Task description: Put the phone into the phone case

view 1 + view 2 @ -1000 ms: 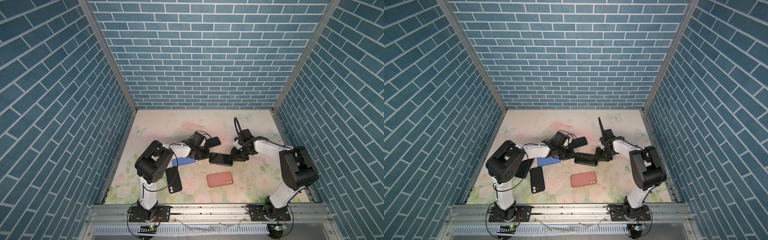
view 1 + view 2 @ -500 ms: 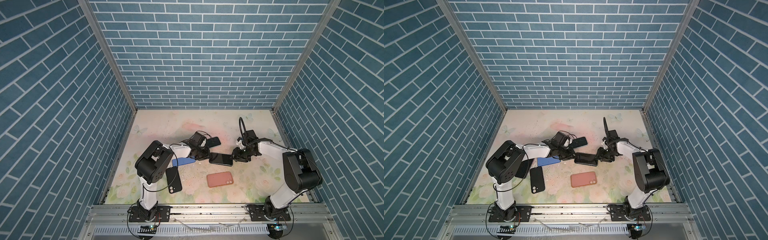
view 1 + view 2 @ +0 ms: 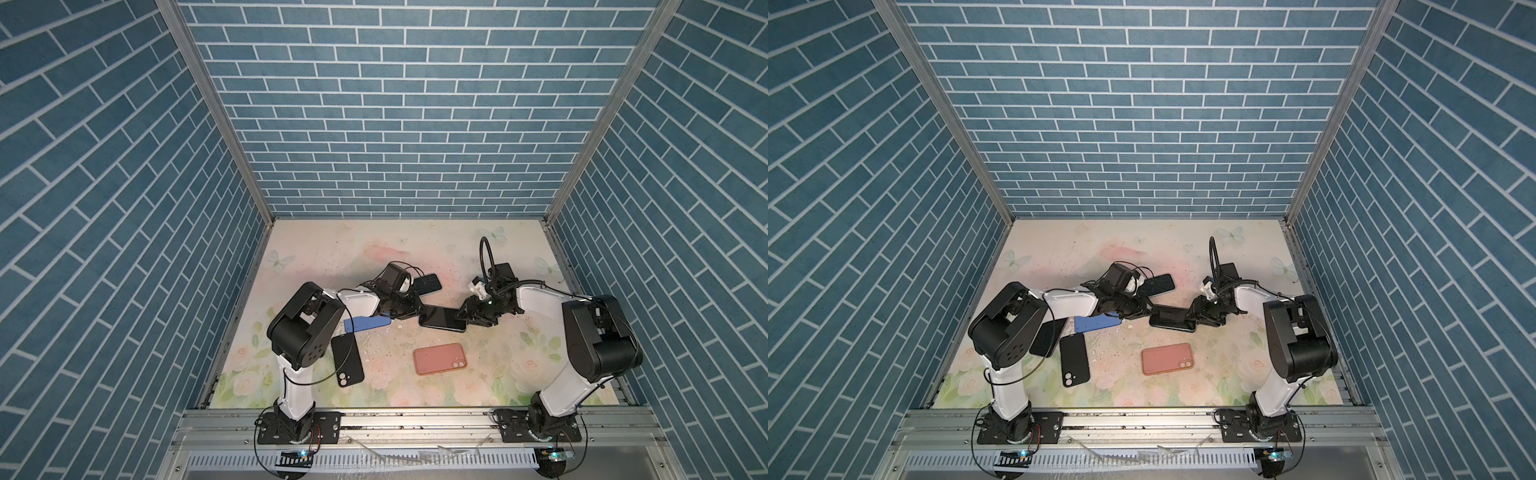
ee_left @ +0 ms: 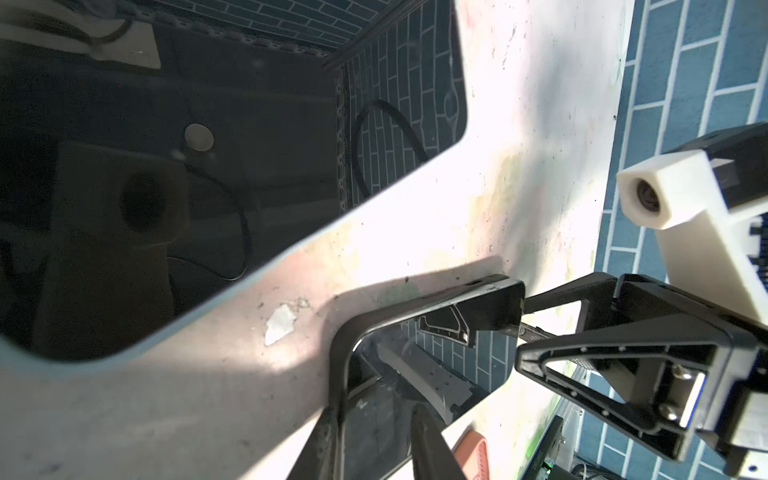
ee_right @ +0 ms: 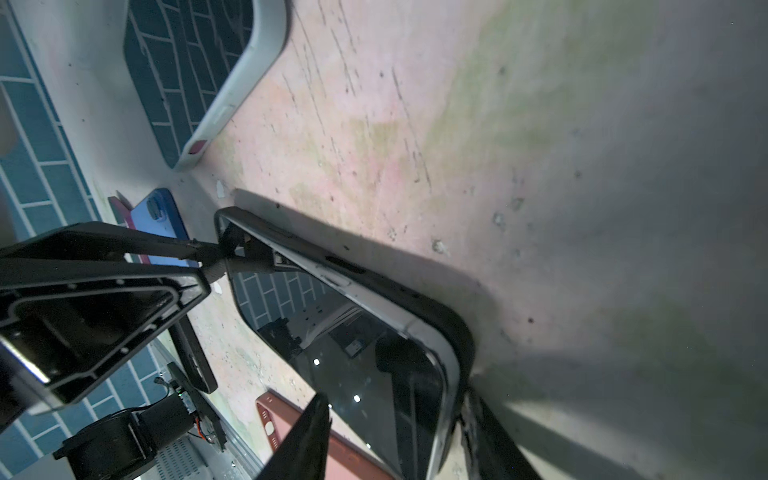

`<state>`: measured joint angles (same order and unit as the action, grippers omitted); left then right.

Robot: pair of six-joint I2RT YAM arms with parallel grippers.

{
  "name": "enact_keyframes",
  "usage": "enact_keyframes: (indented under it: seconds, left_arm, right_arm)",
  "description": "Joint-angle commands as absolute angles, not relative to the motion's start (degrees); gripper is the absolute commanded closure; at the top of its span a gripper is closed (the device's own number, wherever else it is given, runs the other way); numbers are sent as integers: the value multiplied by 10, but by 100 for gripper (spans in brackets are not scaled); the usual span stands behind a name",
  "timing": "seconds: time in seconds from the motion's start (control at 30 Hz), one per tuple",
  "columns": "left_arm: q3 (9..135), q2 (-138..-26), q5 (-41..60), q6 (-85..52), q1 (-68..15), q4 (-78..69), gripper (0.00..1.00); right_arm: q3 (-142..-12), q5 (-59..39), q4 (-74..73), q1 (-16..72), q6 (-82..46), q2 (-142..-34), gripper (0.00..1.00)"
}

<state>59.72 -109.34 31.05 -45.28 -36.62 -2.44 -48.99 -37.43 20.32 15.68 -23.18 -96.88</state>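
The phone (image 3: 442,318) lies screen up in the middle of the mat, sitting in a black phone case (image 5: 457,328). Its silver edge stands a little proud of the case rim at one corner. My left gripper (image 3: 417,312) is at its left end. In the left wrist view my left gripper (image 4: 376,415) stands open, one finger along the case edge and one over the screen (image 4: 415,374). My right gripper (image 3: 464,319) is at the right end. In the right wrist view my right gripper (image 5: 397,399) has one fingertip over the screen and the other by the case edge.
A pink case (image 3: 440,358) lies face down in front of the phone. A blue one (image 3: 368,323) and a black phone (image 3: 348,360) lie by the left arm. Behind the left wrist rests a phone in a pale case (image 3: 428,284). White crumbs dot the mat. Brick walls enclose three sides.
My left gripper's jaws have widened at the phone's left end. The right arm has shifted slightly to the right, its jaws easing a little. The phone has stayed in place.
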Motion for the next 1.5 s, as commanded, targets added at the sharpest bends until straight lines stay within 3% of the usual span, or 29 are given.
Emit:
enact_keyframes:
  seconds: [0.0, 0.2, 0.77, 1.23, 1.47]
  left_arm:
    - [591, -1100, 353, -456, -376, -66, 68]
    - [586, -1104, 353, -454, -376, -62, 68]
    - [590, -1120, 362, -454, -373, -64, 69]
    - [563, -1107, 351, -458, -366, -79, 71]
    - [565, -1109, 350, -457, -364, -80, 71]
  right_arm:
    - [-446, -435, 137, 164, -245, -1013, 48]
    - [-380, -514, -12, 135, -291, -981, 49]
    - [-323, -570, -165, 132, -361, -869, 52]
    - [-329, -531, -113, 131, -353, -822, 68]
    - [-330, -516, -76, 131, -335, -820, 86]
